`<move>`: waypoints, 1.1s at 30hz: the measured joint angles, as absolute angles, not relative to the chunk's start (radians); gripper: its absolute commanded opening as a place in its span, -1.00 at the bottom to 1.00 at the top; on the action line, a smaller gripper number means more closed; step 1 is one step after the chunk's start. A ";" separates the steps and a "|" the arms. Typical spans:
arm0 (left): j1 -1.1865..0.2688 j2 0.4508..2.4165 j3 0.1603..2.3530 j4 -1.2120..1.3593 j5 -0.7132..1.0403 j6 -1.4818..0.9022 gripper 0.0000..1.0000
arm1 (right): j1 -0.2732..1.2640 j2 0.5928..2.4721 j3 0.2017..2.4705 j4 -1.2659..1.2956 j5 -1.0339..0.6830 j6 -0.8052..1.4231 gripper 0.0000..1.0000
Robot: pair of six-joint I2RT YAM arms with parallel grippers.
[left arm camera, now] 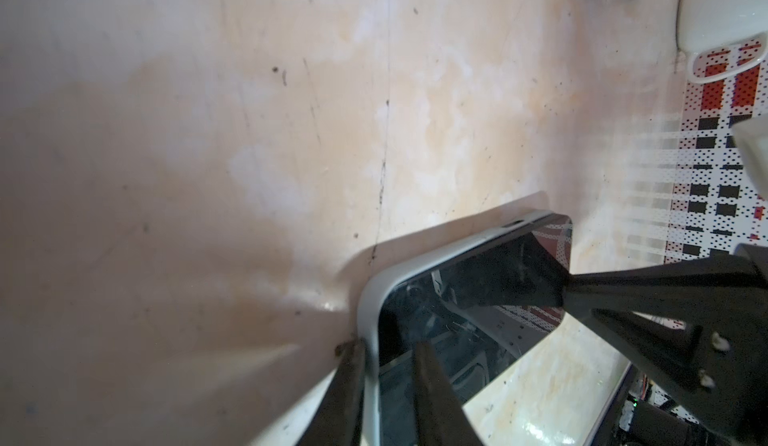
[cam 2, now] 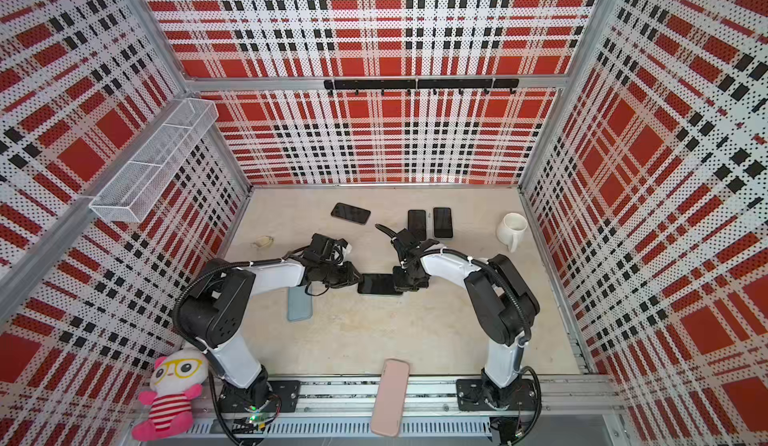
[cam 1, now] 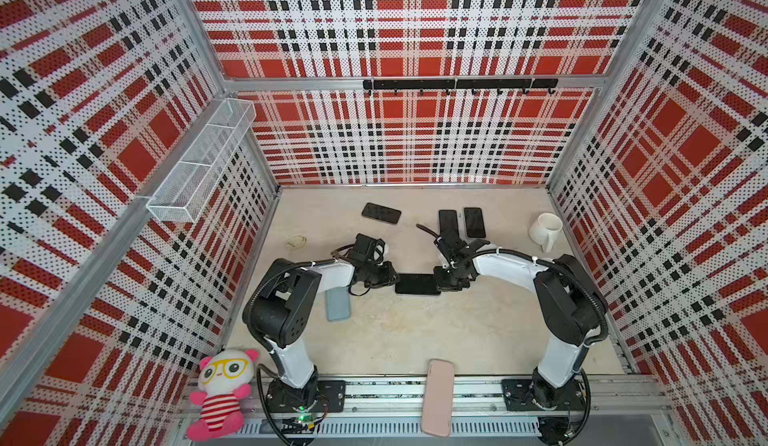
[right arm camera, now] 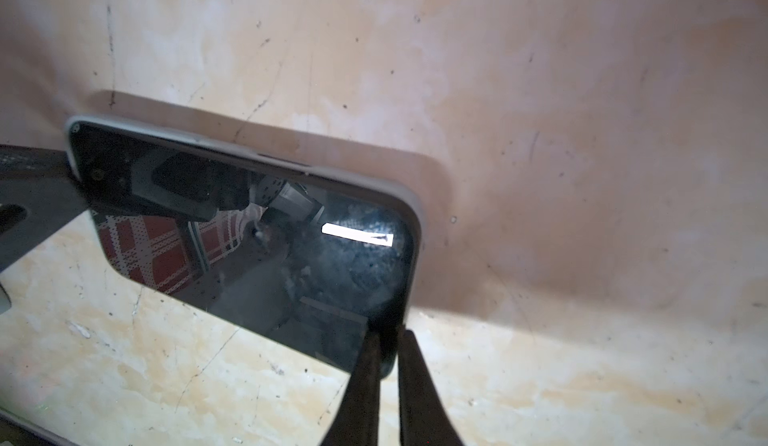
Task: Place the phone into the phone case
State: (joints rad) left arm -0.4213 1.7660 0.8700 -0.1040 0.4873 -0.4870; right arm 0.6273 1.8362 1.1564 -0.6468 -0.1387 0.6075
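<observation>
While left fingers (left arm camera: 432, 398) and right fingers (right arm camera: 365, 381) pinch the phone (cam 1: 417, 284), plaid walls (cam 1: 415, 28) enclose the stained tabletop (cam 1: 415, 332).

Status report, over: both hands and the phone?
Left hand pinching one end of black phone in pale grey case. Right hand pinching other end. Nothing in the way.

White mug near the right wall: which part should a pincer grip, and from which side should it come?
Probably the handle, approached from the near side: the white mug seems to stand upright, its handle pointing toward that side with free space around it. The open rim, from above, is an alternative.
</observation>
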 measured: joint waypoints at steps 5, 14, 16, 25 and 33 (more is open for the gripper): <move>-0.421 1.766 0.870 -0.104 0.488 -0.490 -0.52 | 0.628 1.843 1.149 -0.644 -0.151 0.627 -0.79; -0.421 1.775 0.868 -0.096 0.489 -0.497 -0.53 | 0.628 1.870 1.182 -0.678 -0.157 0.646 -0.80; -0.421 1.781 0.868 -0.093 0.492 -0.500 -0.53 | 0.628 1.880 1.194 -0.691 -0.159 0.647 -0.80; -0.411 1.789 0.868 -0.084 0.510 -0.513 -0.54 | 0.628 1.909 1.234 -0.734 -0.162 0.648 -0.80; -0.401 1.798 0.868 -0.077 0.532 -0.516 -0.54 | 0.628 1.938 1.274 -0.777 -0.167 0.648 -0.82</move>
State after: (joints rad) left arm -0.4011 1.7985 0.8684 -0.0769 0.5320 -0.5159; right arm 0.6281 1.9385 1.2736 -0.7769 -0.1669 0.6479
